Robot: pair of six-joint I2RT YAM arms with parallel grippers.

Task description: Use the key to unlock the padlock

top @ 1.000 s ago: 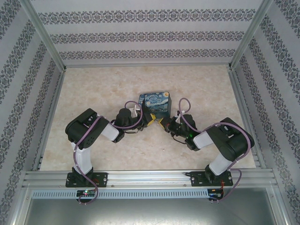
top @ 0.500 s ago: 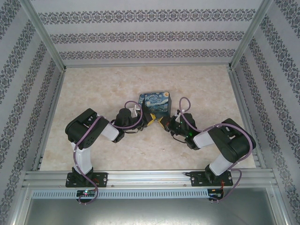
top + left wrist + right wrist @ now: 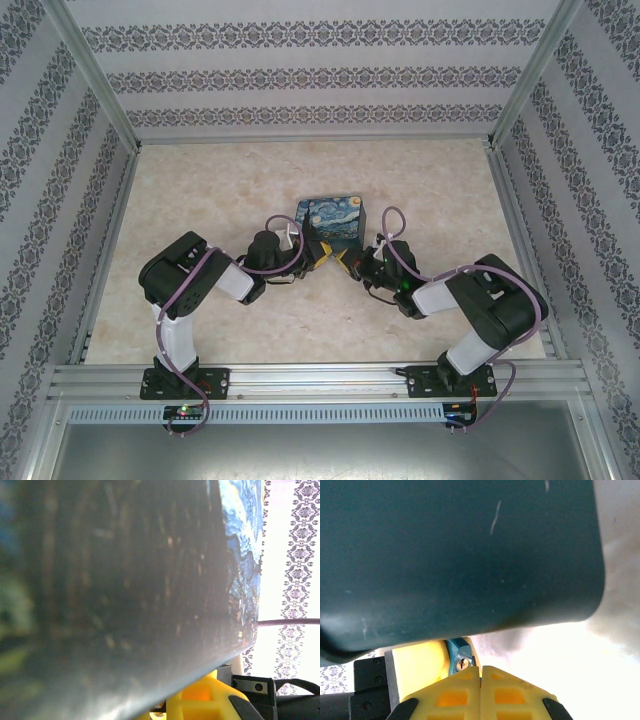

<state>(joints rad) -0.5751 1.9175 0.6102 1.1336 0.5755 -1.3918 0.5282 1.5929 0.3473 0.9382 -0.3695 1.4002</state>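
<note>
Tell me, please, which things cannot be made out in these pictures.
Padlock shackle: right wrist view, hidden behind the box and a yellow finger.
Key: right wrist view, the right claw's shut fingers hide whatever lies between them.
Left claw opening: top view, too small; left wrist view, the blurred box wall blocks it.

Surface (image 3: 250,180): beige, marbled, evenly and brightly lit. Walls (image 3: 300,70) on three sides: pale wallpaper with dark ornamental bands. Aluminium posts (image 3: 95,75) at back corners; slotted rail (image 3: 320,378) along near edge.

Beige marbled table (image 3: 200,190); Starry Night box (image 3: 335,220) resting mid-table.
</note>
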